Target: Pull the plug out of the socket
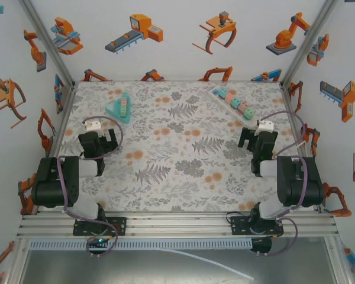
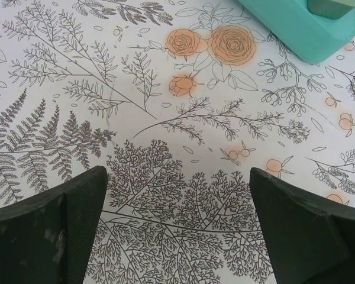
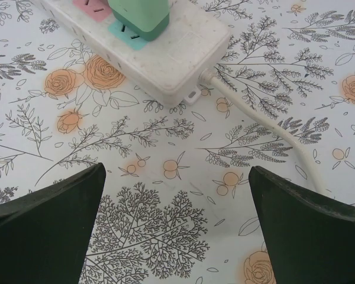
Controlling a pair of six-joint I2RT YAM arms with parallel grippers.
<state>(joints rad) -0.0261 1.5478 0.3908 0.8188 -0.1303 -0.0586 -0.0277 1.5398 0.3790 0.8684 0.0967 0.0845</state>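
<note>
Two dark fingers of the right gripper are spread wide over the patterned table, with nothing held between them. Just beyond them the white power strip is seen, lying near the table's far right corner, with the green plug seated in it and a white cable trailing from its near end. The left gripper is likewise wide open and empty near the left edge, with a teal block lying ahead of it.

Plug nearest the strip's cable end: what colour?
Green; the plug shows best in the right wrist view.
</note>
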